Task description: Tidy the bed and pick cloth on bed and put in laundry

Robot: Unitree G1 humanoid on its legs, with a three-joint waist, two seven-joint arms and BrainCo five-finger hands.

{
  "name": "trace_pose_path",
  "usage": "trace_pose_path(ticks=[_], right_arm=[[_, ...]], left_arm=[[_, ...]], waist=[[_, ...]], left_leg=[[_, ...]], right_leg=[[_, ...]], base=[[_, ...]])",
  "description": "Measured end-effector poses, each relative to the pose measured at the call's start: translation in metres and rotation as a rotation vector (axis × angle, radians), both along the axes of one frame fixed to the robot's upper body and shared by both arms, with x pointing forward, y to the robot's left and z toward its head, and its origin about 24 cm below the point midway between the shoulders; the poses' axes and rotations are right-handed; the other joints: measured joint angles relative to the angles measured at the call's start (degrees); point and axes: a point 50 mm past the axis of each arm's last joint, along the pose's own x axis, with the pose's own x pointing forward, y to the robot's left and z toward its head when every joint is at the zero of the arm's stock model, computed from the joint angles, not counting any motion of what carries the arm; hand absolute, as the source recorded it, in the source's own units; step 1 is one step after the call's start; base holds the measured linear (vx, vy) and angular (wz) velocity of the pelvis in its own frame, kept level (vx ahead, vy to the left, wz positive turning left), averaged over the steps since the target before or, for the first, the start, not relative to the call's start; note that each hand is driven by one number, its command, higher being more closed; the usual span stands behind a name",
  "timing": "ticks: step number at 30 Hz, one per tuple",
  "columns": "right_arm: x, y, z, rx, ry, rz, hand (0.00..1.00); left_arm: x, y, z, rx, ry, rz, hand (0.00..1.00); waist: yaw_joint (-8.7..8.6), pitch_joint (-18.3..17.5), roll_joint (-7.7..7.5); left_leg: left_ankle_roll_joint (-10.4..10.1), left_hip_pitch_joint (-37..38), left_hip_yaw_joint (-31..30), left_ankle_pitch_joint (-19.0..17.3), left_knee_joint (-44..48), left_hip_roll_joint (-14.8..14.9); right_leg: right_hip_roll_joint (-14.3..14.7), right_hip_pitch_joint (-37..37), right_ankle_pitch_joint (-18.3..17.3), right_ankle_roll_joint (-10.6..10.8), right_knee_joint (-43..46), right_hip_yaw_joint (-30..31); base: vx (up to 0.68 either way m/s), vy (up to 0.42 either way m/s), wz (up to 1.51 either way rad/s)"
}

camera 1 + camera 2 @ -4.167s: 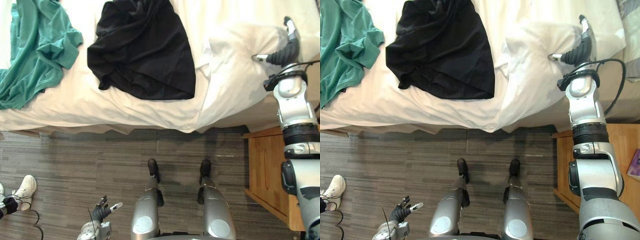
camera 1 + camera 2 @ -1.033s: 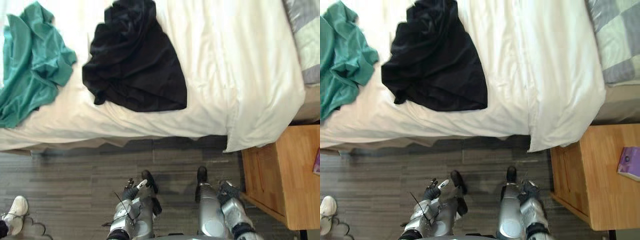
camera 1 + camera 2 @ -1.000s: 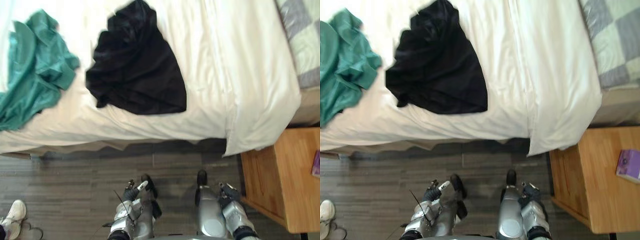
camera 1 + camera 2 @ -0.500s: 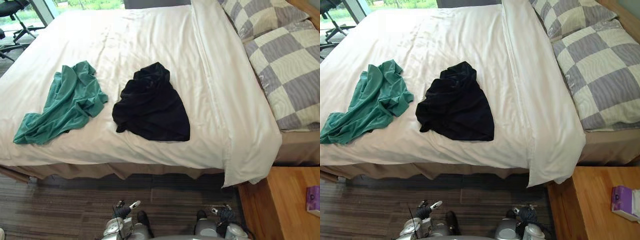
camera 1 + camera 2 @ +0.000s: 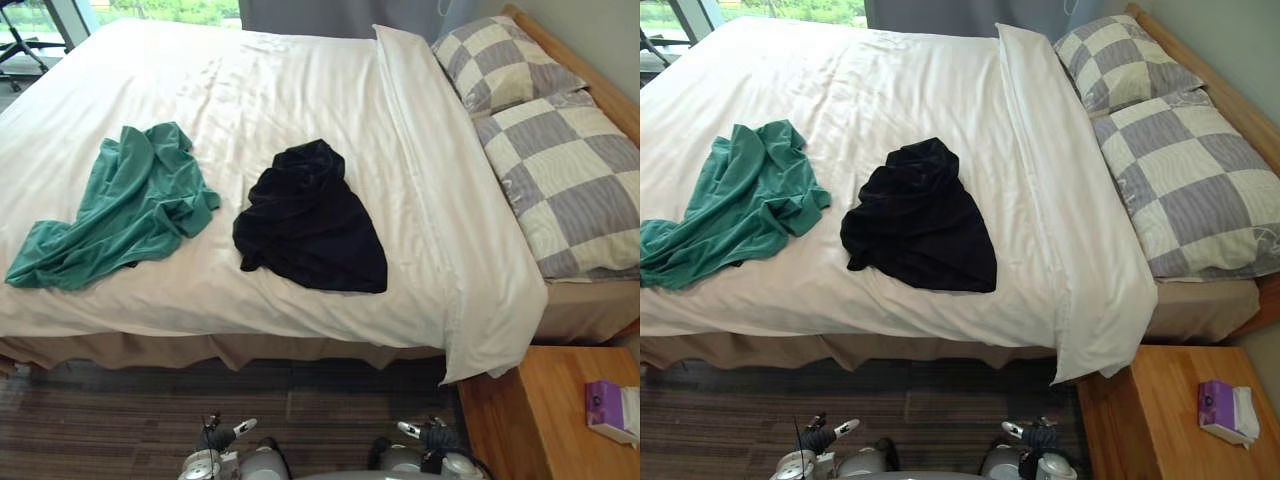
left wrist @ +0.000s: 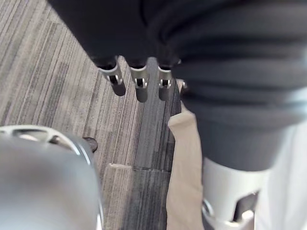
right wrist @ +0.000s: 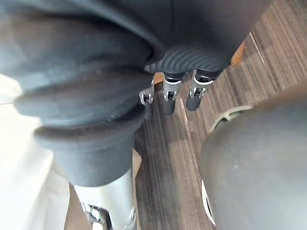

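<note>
Two crumpled cloths lie on the bed (image 5: pixel 300 80), on its smooth white cover. The black cloth (image 5: pixel 312 222) is a bunched, creased heap near the middle of the bed's near edge. The green cloth (image 5: pixel 125 210) sprawls in loose folds toward the near left corner, apart from the black one. Checked pillows (image 5: pixel 565 185) sit along the right edge. The left hand (image 5: pixel 215 437) and the right hand (image 5: pixel 430 436) hang low over the floor (image 5: pixel 110 410), fingers (image 6: pixel 139 86) straight and relaxed, holding nothing.
</note>
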Motion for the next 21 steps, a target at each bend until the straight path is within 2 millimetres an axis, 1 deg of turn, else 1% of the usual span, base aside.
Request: trace_pose_path(ticks=[1,2,3,5,7,9,12,13,14,15,16,17,18,19,20,21], right_arm=[[0.001,-0.001,0.001,-0.002,-0.006,0.0,0.0],[0.002,-0.001,0.001,-0.004,-0.009,0.003,0.0],[0.002,-0.002,0.001,-0.007,-0.01,0.004,0.0],[0.003,-0.002,0.001,-0.012,-0.01,0.019,0.0],[0.003,-0.001,0.001,-0.013,-0.008,0.033,0.0],[0.003,0.0,0.001,-0.019,-0.002,0.048,0.0],[0.003,0.0,0.001,-0.029,-0.001,0.067,0.0],[0.004,-0.001,0.001,-0.032,-0.001,0.066,0.0],[0.003,-0.003,0.001,-0.037,0.001,0.065,0.0],[0.005,-0.006,0.002,-0.044,-0.003,0.065,0.0],[0.007,-0.008,0.002,-0.05,-0.006,0.066,0.0],[0.009,-0.014,0.004,-0.065,-0.011,0.066,0.0],[0.014,-0.017,0.006,-0.074,-0.02,0.065,0.0],[0.016,-0.019,0.007,-0.077,-0.026,0.063,0.0],[0.02,-0.018,0.008,-0.074,-0.036,0.047,0.0],[0.024,-0.018,0.009,-0.07,-0.049,0.026,0.0]], left_arm=[[0.003,-0.004,0.0,-0.005,-0.002,-0.027,0.0],[0.006,-0.015,-0.001,-0.025,0.001,-0.056,0.0],[0.006,-0.019,-0.002,-0.031,0.003,-0.061,0.0],[0.006,-0.021,-0.002,-0.027,0.009,-0.076,0.0],[0.005,-0.022,-0.003,-0.027,0.012,-0.072,0.0],[0.003,-0.023,-0.003,-0.031,0.014,-0.067,0.0],[0.002,-0.025,-0.004,-0.038,0.021,-0.064,0.0],[0.002,-0.025,-0.004,-0.039,0.018,-0.064,0.0],[0.004,-0.025,-0.004,-0.039,0.013,-0.064,0.0],[0.01,-0.025,-0.002,-0.039,-0.002,-0.066,0.0],[0.013,-0.026,-0.001,-0.042,-0.009,-0.063,0.0],[0.018,-0.028,0.0,-0.05,-0.022,-0.061,0.0],[0.019,-0.028,0.001,-0.051,-0.027,-0.061,0.0],[0.019,-0.028,0.001,-0.056,-0.029,-0.053,0.0],[0.019,-0.025,0.001,-0.057,-0.035,-0.034,0.0],[0.021,-0.022,0.003,-0.057,-0.047,-0.016,0.0]], waist=[[0.04,0.4,0.26],[0.38,1.0,1.0],[0.3,1.1,1.27],[0.45,1.3,1.6],[0.6,1.3,1.55],[0.74,1.2,1.61],[0.63,1.3,1.74],[0.47,1.4,1.82],[0.36,1.5,1.89],[0.38,2.3,2.22],[0.4,2.8,2.6],[0.57,3.5,3.52],[0.61,4.0,4.11],[0.59,4.4,4.36],[0.62,4.9,3.39],[0.54,5.3,3.79]], left_leg=[[-0.1,0.7,-0.6,1.1,-1.6,-0.6],[0.2,3.0,-1.1,3.6,-5.3,-1.4],[0.4,3.8,-1.4,4.3,-6.6,-1.6],[0.0,6.2,-2.2,5.7,-9.9,-1.9],[-0.2,7.8,-1.9,6.1,-11.6,-1.9],[-0.3,10.0,-0.6,6.4,-13.5,-2.2],[-0.1,10.8,0.7,6.2,-13.7,-2.7],[0.6,9.6,0.8,5.3,-11.7,-2.8],[0.8,8.2,0.5,4.4,-9.3,-2.8],[0.9,5.2,-0.3,2.8,-3.5,-2.6],[1.0,3.9,-0.3,2.2,-0.8,-2.4],[1.0,1.4,-0.1,1.3,3.5,-1.7],[1.1,-0.3,0.1,0.8,6.0,-1.5],[0.9,-1.1,0.2,0.4,6.9,-1.3],[0.0,-2.8,0.7,-2.1,9.0,-0.8],[0.1,-4.1,1.9,-5.3,15.0,2.4]], right_leg=[[0.2,0.6,0.1,-0.2,-0.6,0.4],[-0.1,1.4,0.5,-0.9,-0.8,-0.3],[-0.4,1.9,0.5,-1.0,-0.8,-0.9],[0.0,3.9,0.5,-1.0,-1.9,-1.4],[0.6,5.1,0.5,-1.0,-2.9,-1.1],[0.7,6.0,0.5,-1.0,-3.6,0.1],[0.4,5.9,0.5,-1.0,-3.7,1.6],[-0.1,5.5,0.5,-0.9,-3.6,1.9],[-0.5,5.3,0.5,-0.9,-3.5,1.7],[-1.3,5.1,0.4,-0.4,-2.9,1.2],[-1.7,4.8,0.2,-0.2,-2.1,1.1],[-2.5,3.2,-0.8,0.4,0.5,1.2],[-3.5,0.6,-2.5,0.5,4.3,1.9],[-4.1,-1.0,-3.2,0.3,6.6,2.5],[-5.4,-4.5,-4.5,0.3,10.3,3.6],[-5.5,-7.6,-5.1,-0.2,14.1,5.4]], base=[[0.1,-0.061,0.46],[0.1,-0.035,0.29],[0.09,-0.036,0.31],[0.11,-0.035,0.21],[0.09,-0.05,-0.02],[0.07,0.004,-0.23],[0.04,0.029,-0.27],[0.02,0.043,-0.08],[-0.01,0.044,0.11],[-0.03,0.036,0.21],[-0.08,0.062,0.2],[-0.12,0.094,0.08],[-0.13,0.098,0.0],[-0.14,0.118,-0.18],[-0.13,0.133,-0.44],[-0.13,0.142,-0.57]])
